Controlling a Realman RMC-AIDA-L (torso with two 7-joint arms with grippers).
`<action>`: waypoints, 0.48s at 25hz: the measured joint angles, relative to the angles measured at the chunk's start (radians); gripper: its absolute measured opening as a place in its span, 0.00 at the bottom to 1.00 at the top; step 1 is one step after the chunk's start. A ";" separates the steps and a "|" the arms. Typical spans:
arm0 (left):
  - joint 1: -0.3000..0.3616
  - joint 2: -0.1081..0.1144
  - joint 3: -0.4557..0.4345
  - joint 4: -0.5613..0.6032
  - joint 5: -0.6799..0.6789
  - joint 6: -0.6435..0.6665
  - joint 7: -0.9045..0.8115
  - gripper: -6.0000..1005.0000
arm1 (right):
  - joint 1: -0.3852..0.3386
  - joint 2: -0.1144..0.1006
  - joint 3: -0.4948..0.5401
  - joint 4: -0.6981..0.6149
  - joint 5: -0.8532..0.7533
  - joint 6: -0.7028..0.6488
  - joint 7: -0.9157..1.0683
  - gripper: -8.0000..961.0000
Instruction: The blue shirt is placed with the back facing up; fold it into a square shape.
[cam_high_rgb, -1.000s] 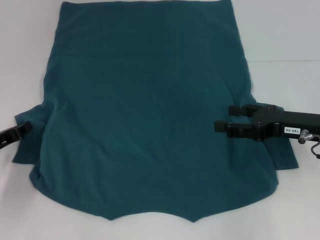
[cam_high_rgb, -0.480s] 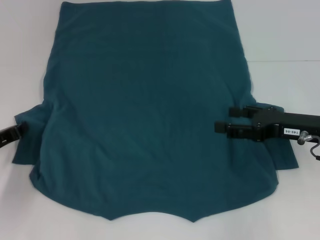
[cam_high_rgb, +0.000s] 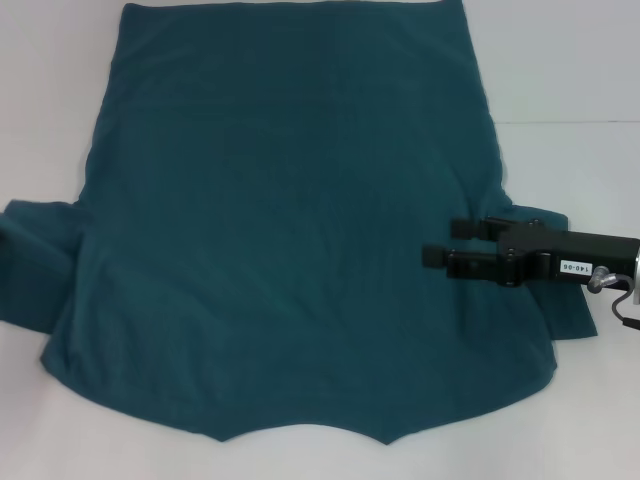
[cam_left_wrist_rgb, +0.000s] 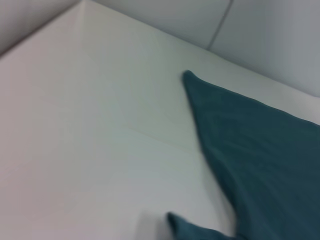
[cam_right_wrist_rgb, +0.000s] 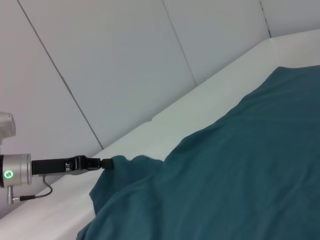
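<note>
On the white table (cam_high_rgb: 570, 80): the large dark teal-blue soft T-shirt (cam_high_rgb: 290, 230) is spread flat, back up, not yet folded.
Right gripper (cam_high_rgb: 444, 243): it hovers over the right sleeve area with black fingers spread, probably placed for grasping.
Left gripper (cam_right_wrist_rgb: 106, 162): the left sleeve edge is met by its tip; pinching cannot be told.

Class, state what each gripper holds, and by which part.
The left gripper grips the blue shirt by the edge of its sleeve on the robot's left. The right gripper hovers open above the shirt, holding nothing.
</note>
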 joint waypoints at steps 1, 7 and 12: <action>0.000 0.002 0.000 0.004 0.002 -0.015 0.002 0.01 | 0.001 0.000 0.000 0.004 0.000 0.000 0.000 0.92; -0.015 0.010 -0.001 0.015 0.036 -0.051 0.006 0.01 | 0.006 0.000 -0.002 0.011 0.001 0.000 0.004 0.92; -0.025 0.013 0.002 0.016 0.051 -0.075 0.006 0.01 | 0.006 0.000 -0.007 0.011 0.005 -0.003 0.006 0.92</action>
